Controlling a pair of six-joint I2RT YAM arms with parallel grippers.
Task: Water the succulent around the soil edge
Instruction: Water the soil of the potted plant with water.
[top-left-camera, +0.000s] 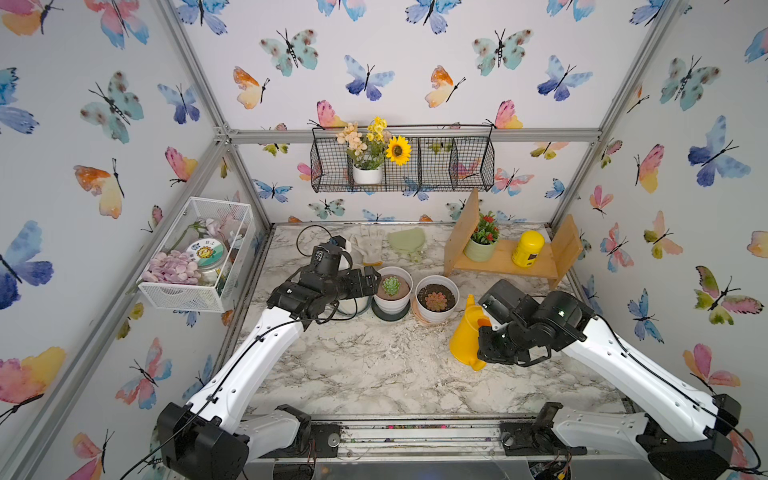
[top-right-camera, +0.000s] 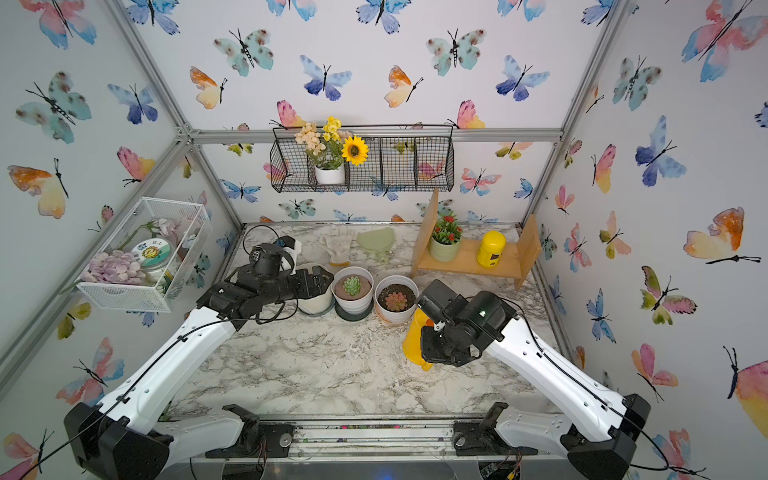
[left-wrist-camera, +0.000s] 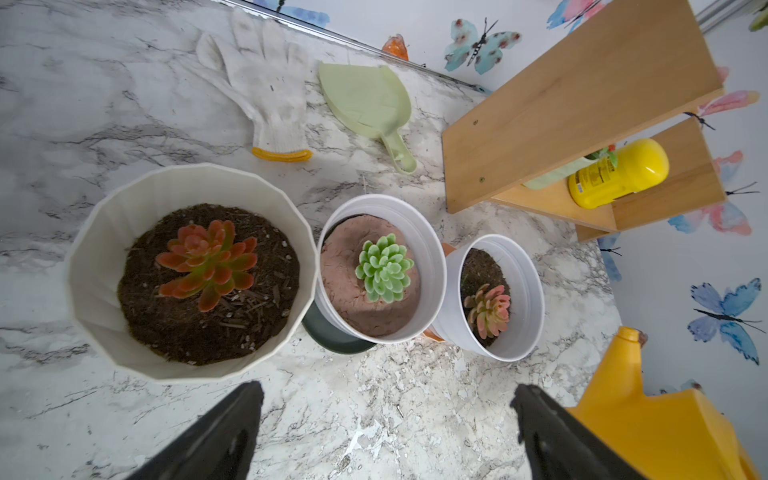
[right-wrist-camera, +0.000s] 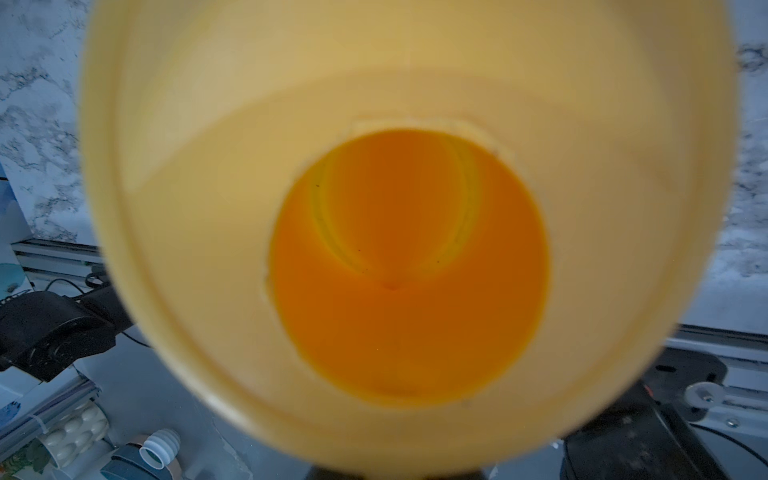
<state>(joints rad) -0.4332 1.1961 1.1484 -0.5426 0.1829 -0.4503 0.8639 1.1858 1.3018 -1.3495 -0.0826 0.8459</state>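
Three potted succulents stand in a row. An orange-red one (left-wrist-camera: 205, 264) grows in a ribbed cream pot (left-wrist-camera: 95, 266). A green one (left-wrist-camera: 383, 268) sits on pale brown soil in the middle white pot (top-left-camera: 392, 291). A pink-green one (top-left-camera: 436, 301) sits in dark soil in the right white pot (top-left-camera: 452, 293). My right gripper (top-left-camera: 483, 329) is shut on the handle of a yellow watering can (top-left-camera: 465, 338), which is tilted with its spout (top-left-camera: 470, 300) just right of that pot. The can's mouth (right-wrist-camera: 407, 266) fills the right wrist view. My left gripper (left-wrist-camera: 386, 415) hangs open over the table in front of the pots.
A white glove (left-wrist-camera: 266, 87) and a green scoop (left-wrist-camera: 365, 104) lie behind the pots. A wooden shelf (top-left-camera: 513, 259) at the back right holds a small flowerpot (top-left-camera: 482, 245) and a yellow bottle (top-left-camera: 528, 248). Wire baskets (top-left-camera: 195, 257) (top-left-camera: 403, 164) hang on the walls.
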